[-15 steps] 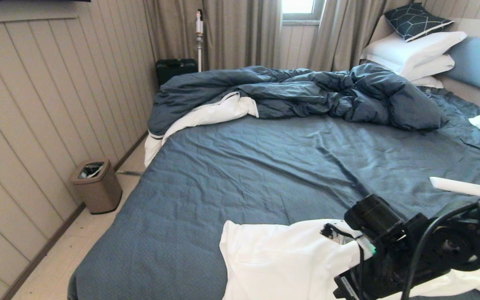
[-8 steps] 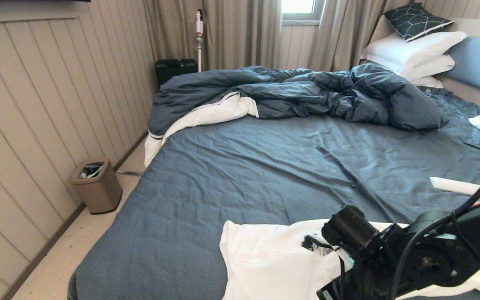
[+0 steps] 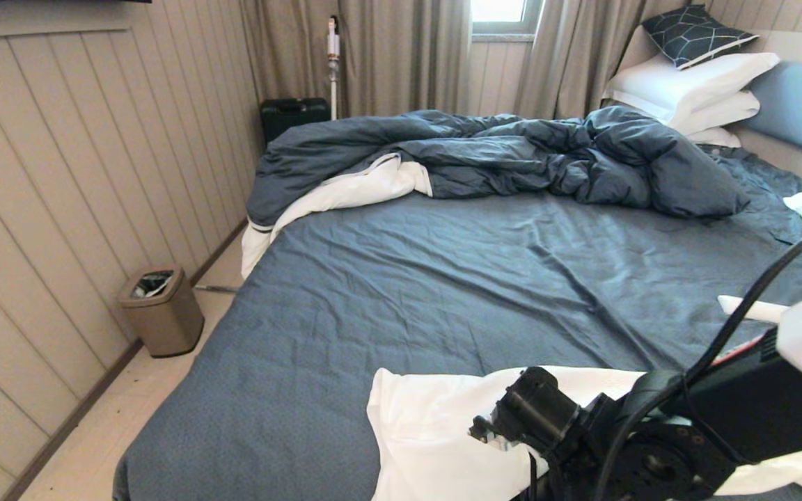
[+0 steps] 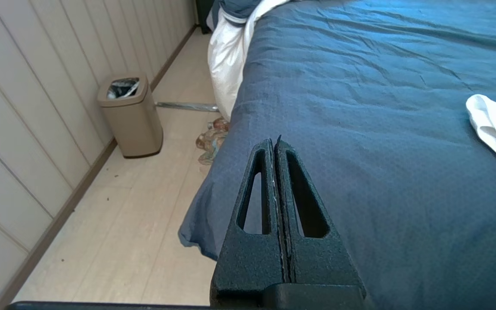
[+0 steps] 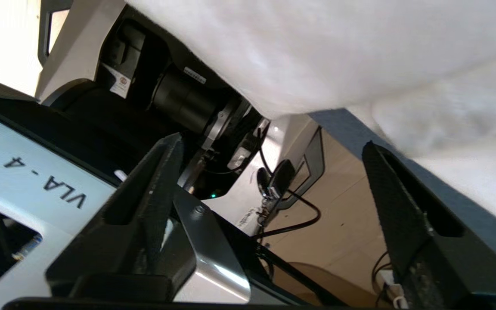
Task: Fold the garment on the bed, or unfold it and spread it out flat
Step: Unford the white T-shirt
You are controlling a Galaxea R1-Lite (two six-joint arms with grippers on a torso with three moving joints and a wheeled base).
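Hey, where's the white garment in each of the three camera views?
Head view: the white garment lies at the bottom centre, on the near edge of the bed, partly behind the right arm.
Left wrist view: only a corner of it shows at the right edge.
Right wrist view: it fills the top and right, hanging over the bed's edge.
Shared landmark: the bed's dark blue-grey sheet.

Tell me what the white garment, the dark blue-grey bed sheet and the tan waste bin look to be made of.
White garment: soft matte woven cloth, probably cotton; it drapes in limp folds. Dark blue-grey bed sheet: matte fabric with a fine dotted weave, creased all over. Tan waste bin: smooth rigid walls with a dull sheen, plastic or coated metal.
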